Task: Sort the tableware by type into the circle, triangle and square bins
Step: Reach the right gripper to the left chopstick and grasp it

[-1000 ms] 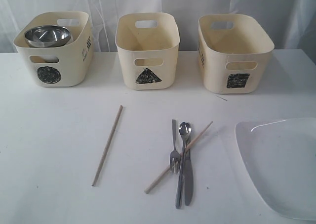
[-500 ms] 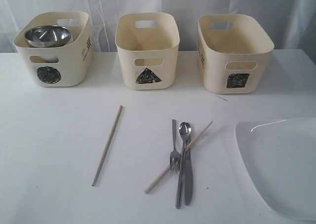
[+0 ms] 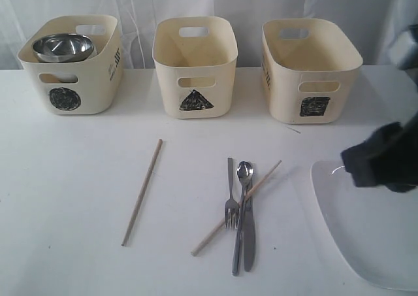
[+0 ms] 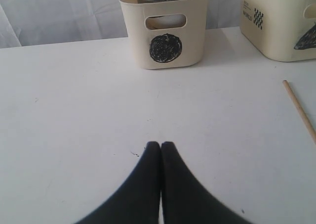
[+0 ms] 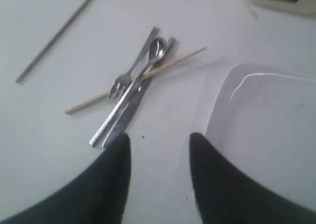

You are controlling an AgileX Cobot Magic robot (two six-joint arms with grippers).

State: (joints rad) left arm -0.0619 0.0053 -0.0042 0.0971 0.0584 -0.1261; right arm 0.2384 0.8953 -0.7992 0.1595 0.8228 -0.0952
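Observation:
A steel bowl [image 3: 63, 46] sits in the circle bin [image 3: 70, 80]; the triangle bin [image 3: 194, 74] and square bin [image 3: 310, 77] show nothing inside. One chopstick [image 3: 142, 191] lies alone. The fork [image 3: 230, 201], spoon [image 3: 240, 211], knife [image 3: 249, 234] and second chopstick [image 3: 235, 208] lie crossed in a pile. The large white plate [image 3: 369, 217] is at the right. My right gripper [image 3: 356, 165] hovers open over the plate's far left corner; its wrist view shows the open right gripper [image 5: 159, 145] between pile [image 5: 131, 93] and plate [image 5: 266, 120]. My left gripper [image 4: 160, 146] is shut, empty, above bare table. Mugs and white bowl are hidden.
The circle bin [image 4: 165, 31] and part of the triangle bin [image 4: 279, 21] stand ahead in the left wrist view, with a chopstick [image 4: 298, 108] to one side. A white curtain hangs behind the bins. The table top runs under the plate.
My right arm has come into the exterior view from the right and now hangs over the plate's corner. Nothing on the table has moved.

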